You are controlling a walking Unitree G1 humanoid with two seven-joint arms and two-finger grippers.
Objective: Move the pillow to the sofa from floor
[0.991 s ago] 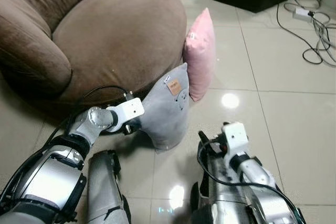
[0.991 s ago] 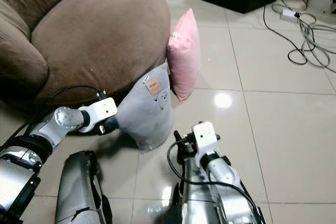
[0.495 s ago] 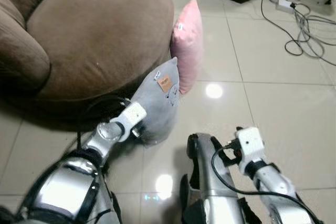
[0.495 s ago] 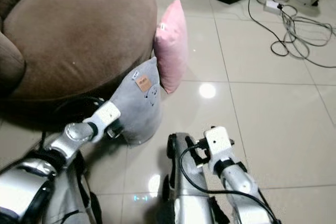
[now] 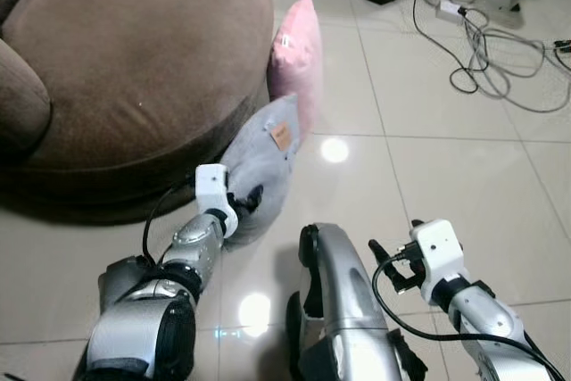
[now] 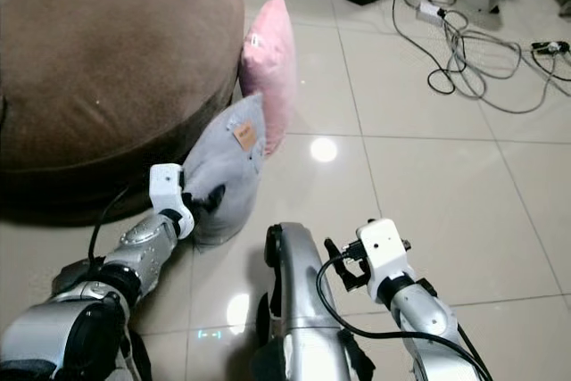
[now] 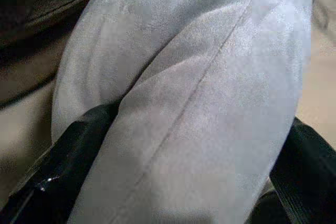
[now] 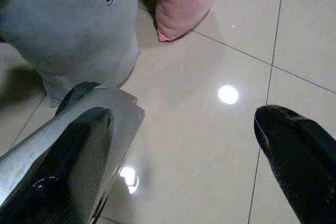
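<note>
Left eye view: the grey pillow (image 5: 259,167) leans on the brown sofa (image 5: 125,60), beside a pink pillow (image 5: 294,51); open tile floor (image 5: 446,185) lies rightward. Left wrist view: the left gripper (image 7: 173,145) is open around the grey pillow's edge. Right wrist view: the right gripper (image 8: 184,156) hangs spread over tiles.

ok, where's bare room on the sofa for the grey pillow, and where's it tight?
The sofa seat is bare across its top. Bare tiles lie between the pillows and the cables. Crowded at the sofa's foot: grey pillow, between the left gripper's open fingers, leans there against the pink pillow.
</note>
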